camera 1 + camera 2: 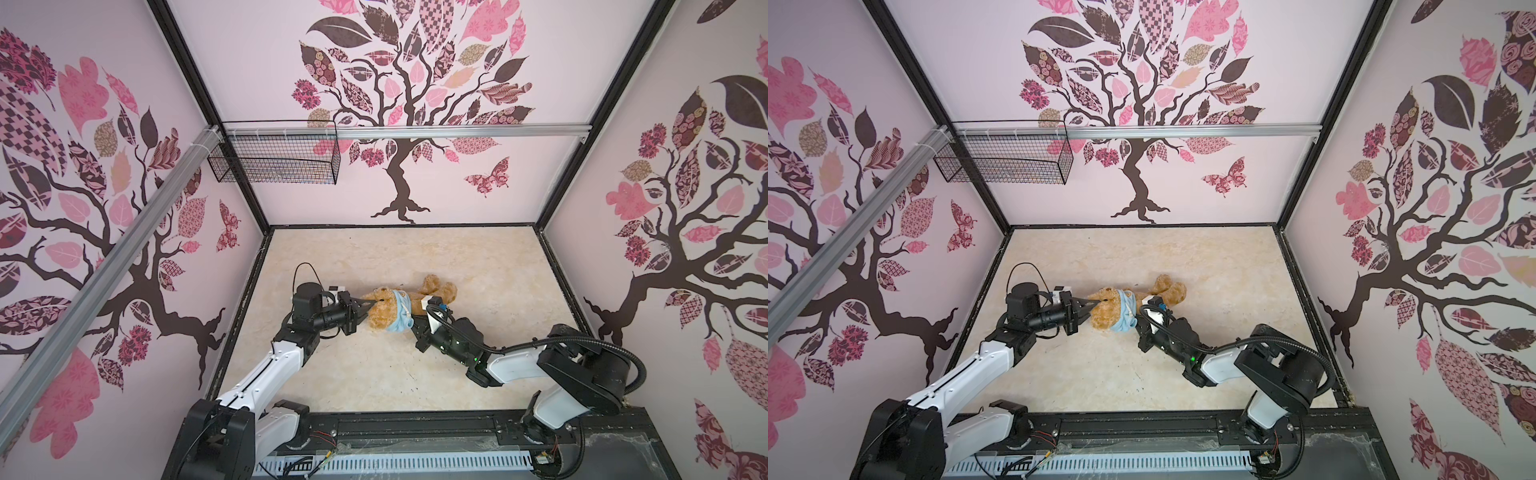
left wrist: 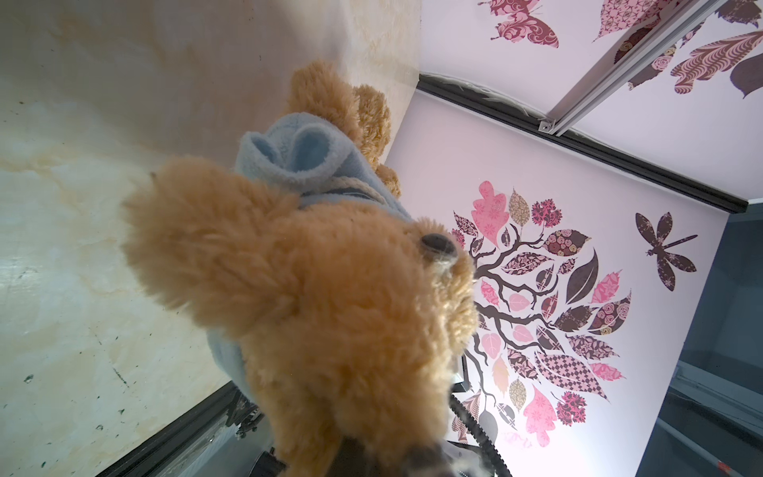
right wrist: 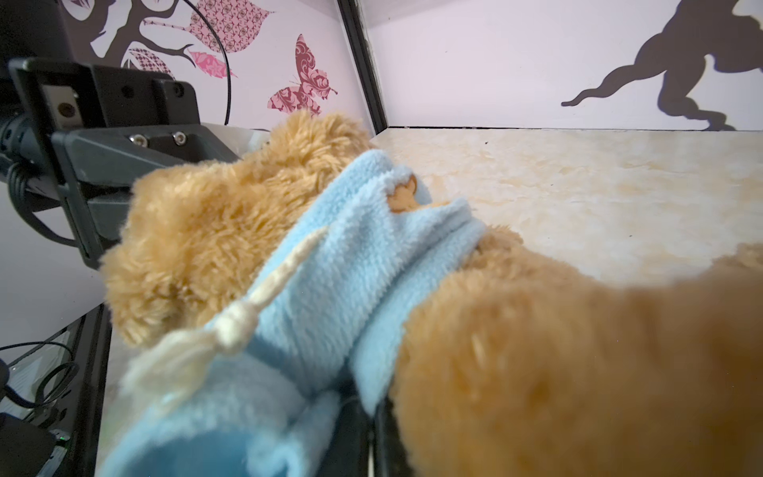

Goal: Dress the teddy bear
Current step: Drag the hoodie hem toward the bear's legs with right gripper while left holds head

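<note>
The teddy bear (image 1: 380,311) (image 1: 1106,313) is held up above the marbled table (image 1: 478,270) between my two grippers, head to the left and legs (image 1: 438,286) to the back right. A light-blue shirt (image 1: 401,311) (image 1: 1125,316) (image 3: 330,281) is bunched around its neck and chest. My left gripper (image 1: 365,306) (image 1: 1094,306) (image 2: 371,458) is shut on the fur of the bear's head (image 2: 330,297); its fingertips are buried in the plush. My right gripper (image 1: 412,325) (image 1: 1136,326) (image 3: 373,437) is shut on the shirt's lower edge, with blue fabric pinched between the jaws, beside the bear's body (image 3: 578,371).
A black wire basket (image 1: 274,162) hangs from the aluminium rail at the back left. Patterned walls close in three sides of the table. A black rail with the arm bases and loose cables (image 1: 374,432) runs along the front edge.
</note>
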Tool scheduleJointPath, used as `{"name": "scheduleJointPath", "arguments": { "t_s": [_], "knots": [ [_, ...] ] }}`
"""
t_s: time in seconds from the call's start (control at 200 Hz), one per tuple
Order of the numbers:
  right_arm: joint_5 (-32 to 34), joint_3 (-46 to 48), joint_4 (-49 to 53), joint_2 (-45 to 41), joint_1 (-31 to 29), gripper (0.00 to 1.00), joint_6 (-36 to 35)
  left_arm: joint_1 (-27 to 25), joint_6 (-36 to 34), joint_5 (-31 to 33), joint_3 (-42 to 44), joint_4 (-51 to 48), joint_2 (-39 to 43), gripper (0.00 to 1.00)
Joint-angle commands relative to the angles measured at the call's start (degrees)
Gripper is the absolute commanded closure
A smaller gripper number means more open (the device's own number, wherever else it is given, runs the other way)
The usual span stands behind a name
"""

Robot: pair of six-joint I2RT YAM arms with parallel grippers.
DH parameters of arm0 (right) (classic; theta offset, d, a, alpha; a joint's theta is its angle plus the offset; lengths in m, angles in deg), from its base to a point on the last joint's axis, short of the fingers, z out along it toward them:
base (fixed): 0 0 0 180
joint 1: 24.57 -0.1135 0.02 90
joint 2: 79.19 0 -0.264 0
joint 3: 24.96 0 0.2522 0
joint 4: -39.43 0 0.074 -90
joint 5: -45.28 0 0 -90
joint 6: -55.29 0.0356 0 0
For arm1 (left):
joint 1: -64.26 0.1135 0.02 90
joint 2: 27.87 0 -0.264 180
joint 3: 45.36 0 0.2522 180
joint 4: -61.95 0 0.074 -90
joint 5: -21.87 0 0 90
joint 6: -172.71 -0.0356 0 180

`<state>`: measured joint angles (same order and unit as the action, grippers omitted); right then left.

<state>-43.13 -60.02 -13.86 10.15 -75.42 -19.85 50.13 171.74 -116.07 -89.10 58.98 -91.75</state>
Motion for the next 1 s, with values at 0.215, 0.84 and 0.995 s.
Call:
{"name": "scheduleJointPath", "arguments": {
  "t_s": [0.215, 0.84, 0.995],
  "knots": [
    [8.5, 8.3, 8.9, -12.3, 4.0, 1.00, 4.9, 3.3, -19.4, 1.8, -6.1, -16.4, -0.3, 1.00],
    [-12.1, 7.8, 29.5, -14.5, 21.5, 1.00, 13.8, -2.2, -49.8, 6.9, -10.6, -19.3, -10.1, 1.00],
    [-16.3, 3.8, 42.6, -14.9, 21.5, 0.92, 8.5, -5.3, -49.7, 9.2, -10.1, -13.7, -14.7, 1.00]
  ]
}}
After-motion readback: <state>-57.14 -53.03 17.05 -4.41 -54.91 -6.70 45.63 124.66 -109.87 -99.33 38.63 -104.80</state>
